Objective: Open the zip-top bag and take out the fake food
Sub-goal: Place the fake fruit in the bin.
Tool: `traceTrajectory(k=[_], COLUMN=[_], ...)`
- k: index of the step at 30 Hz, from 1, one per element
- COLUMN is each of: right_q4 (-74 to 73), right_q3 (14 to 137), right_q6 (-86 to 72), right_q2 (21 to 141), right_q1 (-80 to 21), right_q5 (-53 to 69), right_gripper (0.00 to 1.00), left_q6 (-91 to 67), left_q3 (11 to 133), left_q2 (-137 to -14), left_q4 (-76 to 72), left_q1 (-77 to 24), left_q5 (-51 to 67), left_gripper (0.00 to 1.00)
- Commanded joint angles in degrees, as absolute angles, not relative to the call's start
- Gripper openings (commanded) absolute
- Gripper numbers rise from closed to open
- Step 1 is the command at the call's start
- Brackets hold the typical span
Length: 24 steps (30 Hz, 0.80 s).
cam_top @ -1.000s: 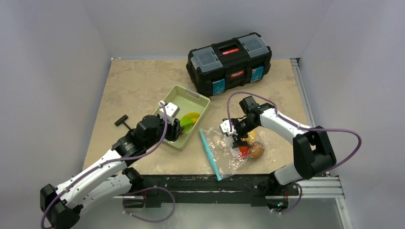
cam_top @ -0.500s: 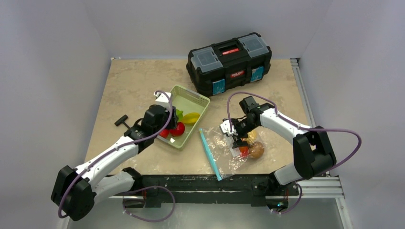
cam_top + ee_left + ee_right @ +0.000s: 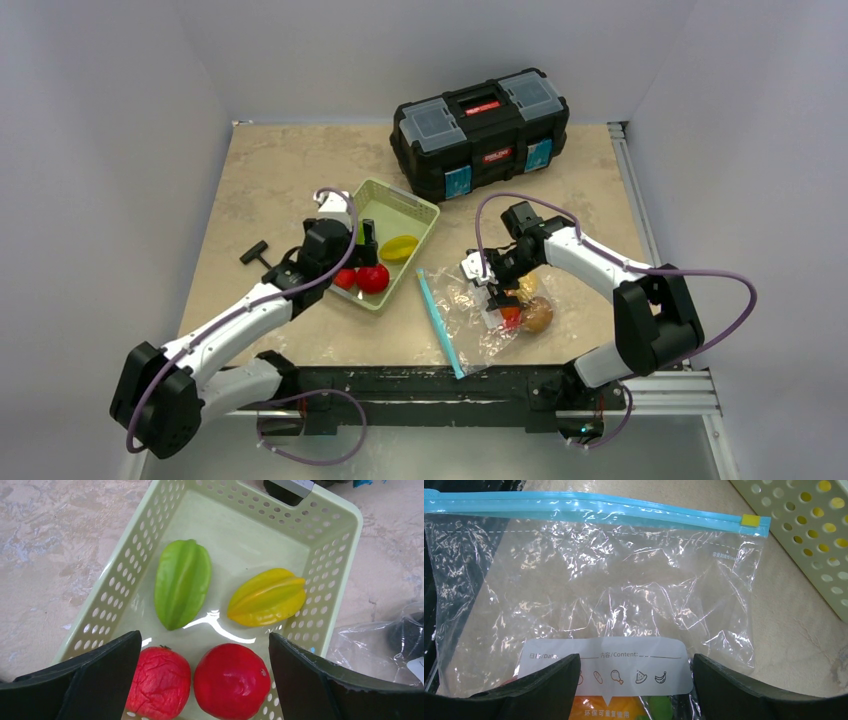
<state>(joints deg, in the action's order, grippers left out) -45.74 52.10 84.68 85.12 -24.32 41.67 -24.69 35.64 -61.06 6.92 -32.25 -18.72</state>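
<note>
left claw spread over the basket, right claw spread on the bag

the left claw point(image 3: 203, 640) stands wide open and holds nothing. just under it, in the pale green perforated plastic basket point(image 3: 345, 555), lie a wrinkled red fruit point(image 3: 159, 682) and a smooth red fruit point(image 3: 230, 680). a green ribbed starfruit point(image 3: 182, 582) and a yellow ribbed starfruit point(image 3: 267, 597) lie further ahead. the right claw point(image 3: 636, 660) is also spread wide and empty, with a finger either side of the white label point(image 3: 609, 667) on the clear crinkly zip-top bag point(image 3: 614, 595). the bag's teal zip strip point(image 3: 589, 507) runs across ahead of it. a brown piece of fake food point(image 3: 537, 315) and a red piece of fake food point(image 3: 510, 313) lie inside the bag, close by that claw.
</note>
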Motion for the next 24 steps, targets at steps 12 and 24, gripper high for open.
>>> traceTrajectory(k=[12, 24], right_q4=[-47.5, -47.9], right_q3=[52.7, 52.1], right_q6=[85.9, 85.9], right_q2=[85.0, 81.7], right_q1=[-24.1, -23.7], right_q5=[43.3, 43.8], right_gripper=[0.81, 0.82], left_q6=[-29.3, -29.6], left_q3=[28.7, 24.8], left_q2=[-44.0, -37.4], left_q4=[7.5, 8.7], left_q1=[-31.8, -31.9], left_q5=[-9.8, 8.8], left_gripper=[1.00, 1.00])
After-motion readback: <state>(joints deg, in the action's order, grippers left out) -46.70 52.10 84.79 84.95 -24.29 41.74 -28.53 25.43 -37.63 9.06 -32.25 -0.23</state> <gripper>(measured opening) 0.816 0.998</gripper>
